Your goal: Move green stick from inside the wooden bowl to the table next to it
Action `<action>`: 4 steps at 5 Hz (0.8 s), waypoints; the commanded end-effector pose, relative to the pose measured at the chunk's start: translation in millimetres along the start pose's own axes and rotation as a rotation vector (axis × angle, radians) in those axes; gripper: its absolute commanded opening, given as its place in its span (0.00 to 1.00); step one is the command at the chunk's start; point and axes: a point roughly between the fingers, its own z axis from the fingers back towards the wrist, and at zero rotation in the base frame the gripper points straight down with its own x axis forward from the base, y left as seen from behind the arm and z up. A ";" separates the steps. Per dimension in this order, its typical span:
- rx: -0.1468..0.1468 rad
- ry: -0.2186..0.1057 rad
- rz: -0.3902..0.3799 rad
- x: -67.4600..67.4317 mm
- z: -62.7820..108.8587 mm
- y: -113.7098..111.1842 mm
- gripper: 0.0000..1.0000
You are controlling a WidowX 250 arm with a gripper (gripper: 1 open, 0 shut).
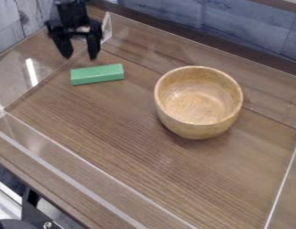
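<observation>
Tool [76, 49] spread above green stick [97, 74], bowl [199, 101] apart.

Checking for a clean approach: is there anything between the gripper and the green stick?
Nothing visible. The gripper hangs open just behind the green stick, which lies on the table with only bare wood between them. The wooden bowl sits off to the side, empty.
</observation>
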 end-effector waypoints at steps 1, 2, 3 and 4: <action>0.027 -0.107 0.063 -3.7 46.2 12.1 1.00; 0.026 -0.108 0.048 -5.0 56.2 8.6 1.00; 0.025 -0.107 -0.002 -1.6 61.6 5.7 1.00; 0.022 -0.107 -0.058 8.9 60.0 2.8 1.00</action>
